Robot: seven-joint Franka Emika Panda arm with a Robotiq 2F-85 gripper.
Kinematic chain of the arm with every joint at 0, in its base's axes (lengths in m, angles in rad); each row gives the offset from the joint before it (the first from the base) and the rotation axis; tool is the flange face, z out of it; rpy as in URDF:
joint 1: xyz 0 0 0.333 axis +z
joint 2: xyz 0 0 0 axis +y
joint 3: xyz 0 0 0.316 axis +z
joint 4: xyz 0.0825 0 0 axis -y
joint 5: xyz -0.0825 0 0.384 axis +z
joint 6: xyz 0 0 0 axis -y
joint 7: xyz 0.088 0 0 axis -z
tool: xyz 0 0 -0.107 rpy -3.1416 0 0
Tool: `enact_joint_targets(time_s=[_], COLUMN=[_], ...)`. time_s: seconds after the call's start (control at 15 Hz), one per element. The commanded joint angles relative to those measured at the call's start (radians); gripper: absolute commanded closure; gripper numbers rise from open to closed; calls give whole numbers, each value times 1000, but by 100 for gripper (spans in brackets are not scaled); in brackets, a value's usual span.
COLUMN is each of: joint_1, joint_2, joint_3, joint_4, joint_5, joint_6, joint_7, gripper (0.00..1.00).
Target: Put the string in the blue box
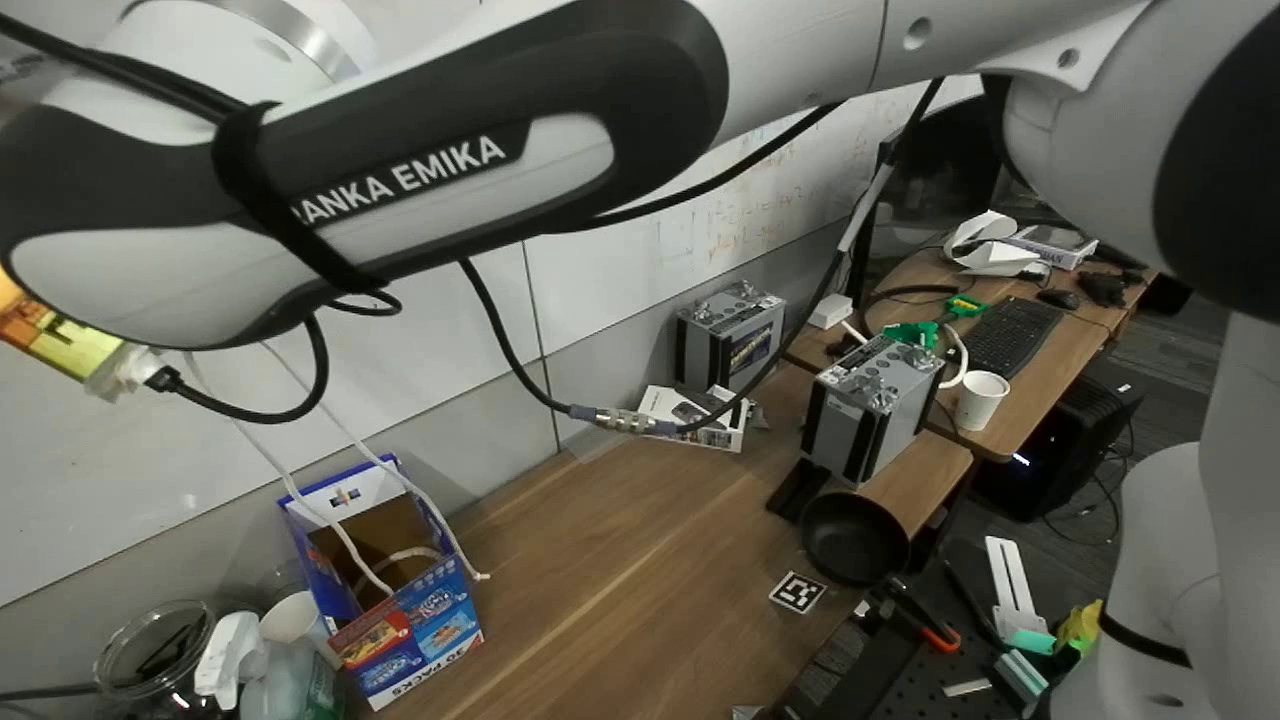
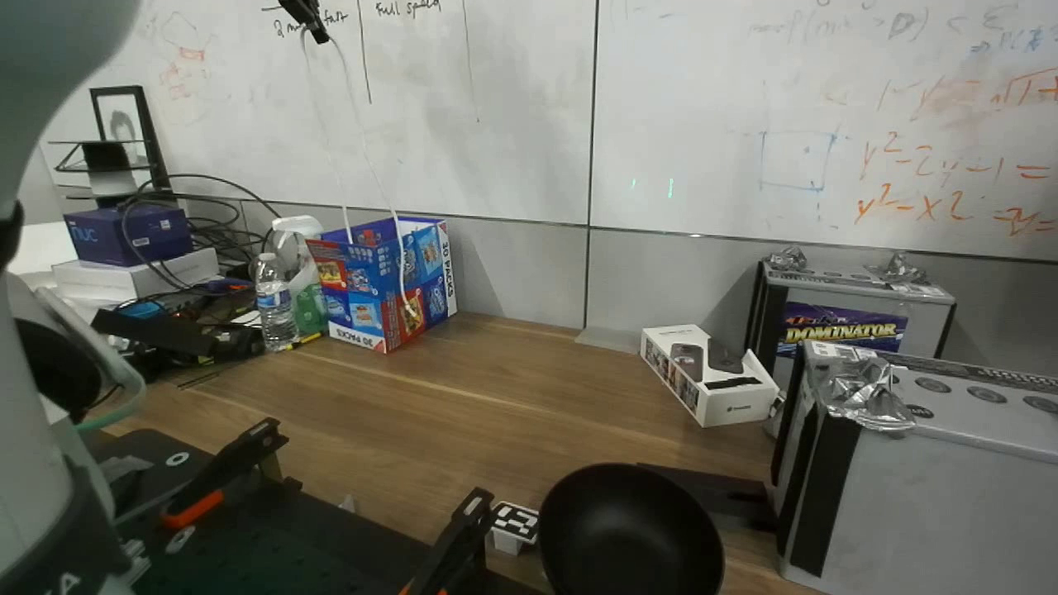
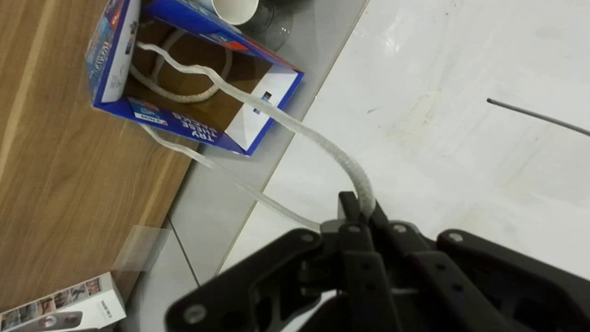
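The white string [image 3: 343, 159] is pinched between the fingertips of my gripper [image 3: 364, 207], which is shut on it. High above the table, the gripper [image 2: 317, 31] appears small at the top of an exterior view. Two strands of the string [image 2: 402, 273] hang down from it. One strand drops into the open blue box [image 3: 179, 123], where a loop curls on the brown inside. Outside the box's wall hangs the other strand, its loose end low beside the printed side. The blue box [image 1: 430, 630] stands upright on the table, against the wall.
Beside the box stand a spray bottle [image 1: 265, 660], a glass jar [image 1: 150, 660] and a water bottle [image 2: 274, 306]. The whiteboard wall [image 2: 512, 124] rises behind. Farther along are a white carton [image 2: 711, 380], grey device boxes [image 2: 934, 487] and a black pan [image 2: 632, 529].
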Motion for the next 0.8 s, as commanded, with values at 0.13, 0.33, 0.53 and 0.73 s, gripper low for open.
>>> enact_joint_targets(time_s=[0.13,0.33,0.53,0.73], joint_1=[68,94,117,141], joint_2=[121,169,213,252], joint_3=[-14,-18,-31,-48], joint_4=[300,416,509,599], joint_5=[-153,-186,-180,-167], joint_6=[-212,-294,-339,-363], joint_7=[47,29,30,27], gripper=[99,99,99,99])
